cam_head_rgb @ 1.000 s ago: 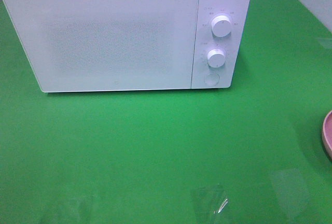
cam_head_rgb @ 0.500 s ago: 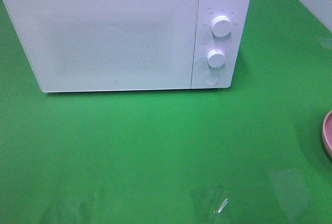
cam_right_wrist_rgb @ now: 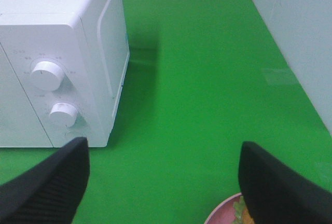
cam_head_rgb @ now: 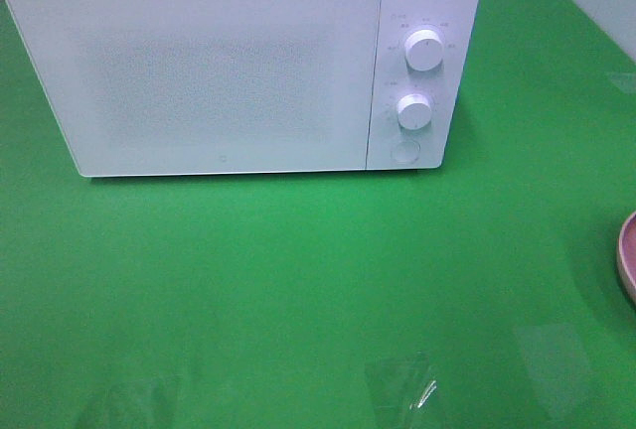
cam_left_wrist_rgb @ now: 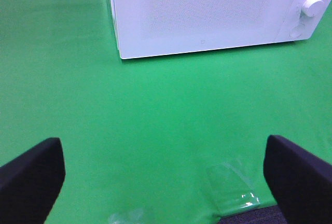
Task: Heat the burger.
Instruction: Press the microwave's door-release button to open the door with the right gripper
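Note:
Only a sliver of the burger (cam_right_wrist_rgb: pixel 244 214) shows in the right wrist view, as green lettuce and a bit of golden bun on a pink plate (cam_right_wrist_rgb: pixel 220 214). My right gripper (cam_right_wrist_rgb: pixel 165 187) hangs open above the green table, near the plate, with nothing between its dark fingers (cam_right_wrist_rgb: pixel 46 187). Further left, my left gripper (cam_left_wrist_rgb: pixel 166 182) is open and empty in front of the white microwave (cam_head_rgb: pixel 219 71), whose door is shut. Neither gripper appears in the exterior view, where the pink plate (cam_head_rgb: pixel 628 255) is cut off by the right edge.
The microwave has two round knobs (cam_head_rgb: pixel 424 50) and a button (cam_head_rgb: pixel 403 152) on its right panel. A white wall (cam_right_wrist_rgb: pixel 295 32) borders the table on the right. Clear tape patches (cam_head_rgb: pixel 402 389) lie on the green cloth near the front edge.

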Tool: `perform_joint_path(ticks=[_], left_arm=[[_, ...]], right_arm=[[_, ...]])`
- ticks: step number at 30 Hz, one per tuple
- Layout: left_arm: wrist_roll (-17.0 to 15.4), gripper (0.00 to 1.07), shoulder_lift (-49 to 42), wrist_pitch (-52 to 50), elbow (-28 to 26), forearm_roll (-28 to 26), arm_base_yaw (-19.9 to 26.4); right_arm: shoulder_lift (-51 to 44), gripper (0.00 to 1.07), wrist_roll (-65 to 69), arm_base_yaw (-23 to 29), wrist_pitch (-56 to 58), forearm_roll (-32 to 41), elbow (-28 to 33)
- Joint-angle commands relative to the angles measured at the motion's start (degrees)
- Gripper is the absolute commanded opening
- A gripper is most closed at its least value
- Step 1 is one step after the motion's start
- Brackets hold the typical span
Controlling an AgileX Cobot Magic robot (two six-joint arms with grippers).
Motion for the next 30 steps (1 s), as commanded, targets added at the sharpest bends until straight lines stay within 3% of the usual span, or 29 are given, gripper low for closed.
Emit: perform_joint_path(ticks=[1,4,6,12,26,28,30], left_arm=[[0.17,0.98,-1.26,-0.74,0.23,-0.06,-0.23],[0.17,0.98,-1.26,-0.74,0.23,-0.06,-0.23],[0.17,0.98,-1.26,-0.74,0.23,-0.06,-0.23],[0.17,0.98,-1.26,-0.74,0.23,-0.06,-0.23],[0.17,0.98,-1.26,-0.74,0.23,-0.06,-0.23],[0.17,0.98,-1.26,-0.74,0.23,-0.06,-0.23],[0.17,0.98,-1.26,-0.74,0.23,-0.06,-0.23]], right_arm=[[4.70,0.76,0.17,-0.23,-5.21,-0.80,0.69],[6.13,0.76,0.23,-0.23,-9.34,-0.80,1.89],[8.14,0.76,0.52,-0.23,-19.02,-0.17,5.39],[11.12,0.76,0.57,-0.23,-27.96,-0.17,9.00],[24.01,0.76,-0.46,0.17,-45.32,0.57,11.23],[26.47,0.76,-2.98,1.72,-47.10,3.15,11.23],[31.68,0.76,-11.86,6.53,-51.74,10.94,11.23]])
